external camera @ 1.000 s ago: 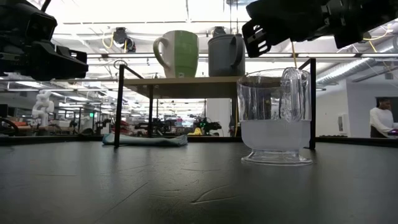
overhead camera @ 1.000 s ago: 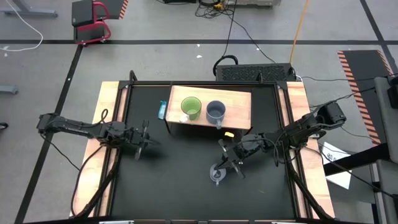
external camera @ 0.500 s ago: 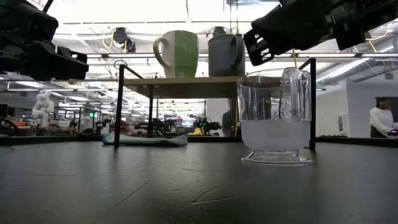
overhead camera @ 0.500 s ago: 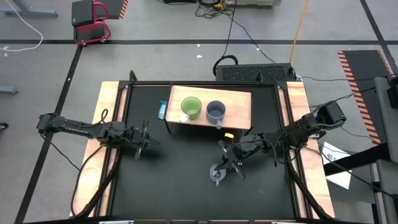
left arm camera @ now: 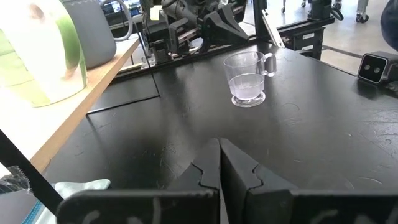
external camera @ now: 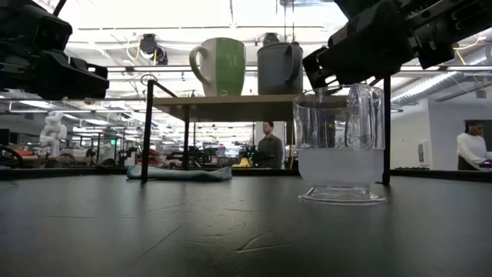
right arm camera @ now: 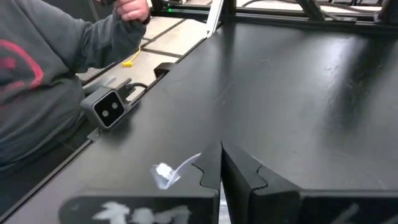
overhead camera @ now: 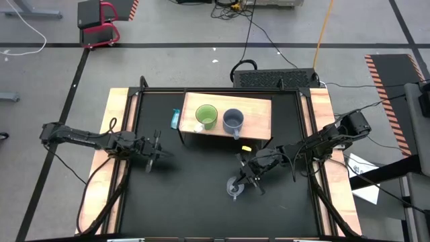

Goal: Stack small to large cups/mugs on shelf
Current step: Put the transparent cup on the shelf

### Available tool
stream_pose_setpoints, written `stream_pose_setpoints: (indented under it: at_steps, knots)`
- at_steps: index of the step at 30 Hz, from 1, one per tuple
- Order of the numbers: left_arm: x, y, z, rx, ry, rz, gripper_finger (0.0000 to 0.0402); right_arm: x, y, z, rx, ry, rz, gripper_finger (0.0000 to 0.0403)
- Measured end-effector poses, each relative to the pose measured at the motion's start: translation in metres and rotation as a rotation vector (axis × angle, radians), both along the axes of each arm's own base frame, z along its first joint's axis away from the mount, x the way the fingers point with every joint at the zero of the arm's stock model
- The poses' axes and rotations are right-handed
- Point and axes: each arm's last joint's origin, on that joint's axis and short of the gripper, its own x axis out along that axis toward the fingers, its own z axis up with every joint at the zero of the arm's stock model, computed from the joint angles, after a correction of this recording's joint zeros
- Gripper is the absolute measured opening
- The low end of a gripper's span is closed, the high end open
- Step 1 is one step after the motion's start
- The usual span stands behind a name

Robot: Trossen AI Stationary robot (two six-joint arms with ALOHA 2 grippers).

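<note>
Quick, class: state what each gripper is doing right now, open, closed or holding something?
Left gripper: closed, holding nothing, over the black tabletop.
Right gripper: closed, empty, just above the clear glass cup.

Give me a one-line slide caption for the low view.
Right gripper above clear glass cup; green mug and grey-blue mug on shelf.

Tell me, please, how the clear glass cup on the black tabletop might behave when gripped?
The clear glass cup looks rigid with smooth walls, so it may slip. Its foot is about as wide as its body, but a sideways nudge could tip it. The right gripper hovers near its rim.
</note>
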Motion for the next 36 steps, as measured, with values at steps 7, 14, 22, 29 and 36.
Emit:
stream_pose_setpoints:
  at_steps: [7, 14, 22, 29, 36]
  knots:
    - [0.0000, 0.0000, 0.0000, 0.000, 0.000, 0.000, 0.0020, -0.0015, 0.0026, -0.0017, -0.006, 0.017, 0.008, 0.0000]
    - [0.0000, 0.0000, 0.0000, -0.001, 0.000, 0.000, 0.0024, -0.0014, 0.0026, -0.0013, -0.006, 0.013, 0.007, 0.0000]
    - [0.0000, 0.0000, 0.0000, -0.004, 0.000, 0.001, 0.0004, -0.0002, 0.0033, 0.0020, 0.005, -0.022, 0.008, 0.0004]
    - [0.0000, 0.0000, 0.0000, -0.013, 0.002, 0.003, 0.0016, -0.0004, 0.0035, 0.0017, 0.003, -0.018, 0.009, 0.0047]
    - [0.0000, 0.0000, 0.0001, -0.041, 0.008, 0.008, 0.0038, -0.0004, 0.0035, 0.0017, 0.004, -0.019, 0.009, 0.0098]
